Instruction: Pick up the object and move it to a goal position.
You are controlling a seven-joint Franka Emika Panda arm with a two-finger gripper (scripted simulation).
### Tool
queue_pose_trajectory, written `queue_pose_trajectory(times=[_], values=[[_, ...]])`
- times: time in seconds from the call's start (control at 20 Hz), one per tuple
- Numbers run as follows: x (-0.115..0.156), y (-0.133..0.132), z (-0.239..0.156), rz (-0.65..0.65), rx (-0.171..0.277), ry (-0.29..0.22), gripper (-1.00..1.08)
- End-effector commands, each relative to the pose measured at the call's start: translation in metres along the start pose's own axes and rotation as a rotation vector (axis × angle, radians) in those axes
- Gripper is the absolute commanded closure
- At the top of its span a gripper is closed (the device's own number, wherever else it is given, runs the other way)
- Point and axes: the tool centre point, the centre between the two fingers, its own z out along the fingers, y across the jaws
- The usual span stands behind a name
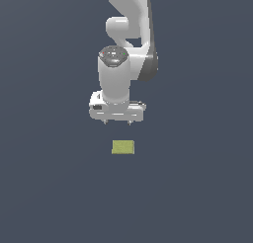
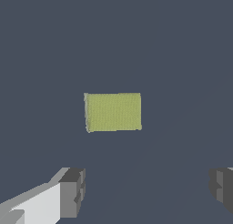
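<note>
The object is a small flat olive block (image 1: 123, 147) lying on the dark grey floor, in the middle of the exterior view. It also shows in the wrist view (image 2: 113, 112), plain and unmarked. My white gripper (image 1: 117, 122) hangs above and a little behind the block, pointing down, apart from it. Its two fingers stand wide apart and hold nothing. In the wrist view the gripper (image 2: 148, 191) shows one grey fingertip (image 2: 73, 191) and the other at the frame's edge (image 2: 222, 187), with the block lying beyond the gap between them.
The white arm (image 1: 129, 44) rises behind the gripper toward the top of the exterior view. The dark grey floor (image 1: 197, 187) spreads all around the block.
</note>
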Motion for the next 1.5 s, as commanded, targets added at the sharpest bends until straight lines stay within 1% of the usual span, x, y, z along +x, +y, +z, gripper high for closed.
queue_pose_trajectory(times=[0.0, 0.2, 0.5, 0.85, 1.15, 1.45], values=[[0.000, 0.000, 0.000, 0.000, 0.000, 0.000, -0.92], [-0.001, 0.005, 0.000, 0.003, -0.005, -0.002, -0.92], [-0.005, 0.020, -0.001, 0.002, -0.022, -0.008, -0.92], [-0.004, 0.020, -0.001, 0.007, -0.021, -0.008, -0.92], [-0.002, 0.018, 0.003, 0.065, -0.017, -0.007, -0.92], [0.001, 0.014, 0.011, 0.169, -0.010, -0.006, -0.92]])
